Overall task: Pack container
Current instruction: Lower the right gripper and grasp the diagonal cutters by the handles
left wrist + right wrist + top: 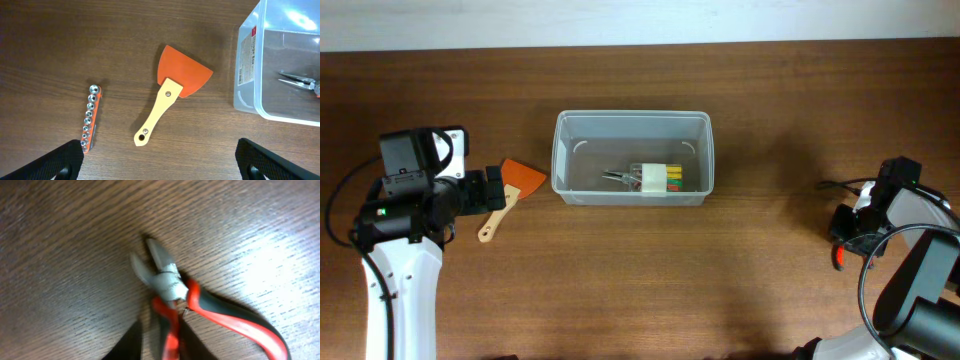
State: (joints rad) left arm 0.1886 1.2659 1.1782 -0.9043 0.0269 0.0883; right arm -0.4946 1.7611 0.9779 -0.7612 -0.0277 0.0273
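The clear plastic container (560, 160) stands mid-table; its corner shows in the left wrist view (247, 65). Inside lie needle-nose pliers (617, 178) and a small packet of coloured bits (665, 178). My left gripper (160, 167) is open and empty, just short of the handle end of an orange scraper with a wooden handle (182, 72), left of the container. My right gripper (162, 345) is at the far right of the table, closing on one red handle of the red-and-black side cutters (167, 280), which lie on the wood with their jaws pointing away.
An orange rail of silver sockets (90, 117) lies on the table left of the scraper, close to my left finger. The scraper (520, 180) sits between my left gripper (492, 192) and the container's left wall. A cable (840, 185) runs by the right arm.
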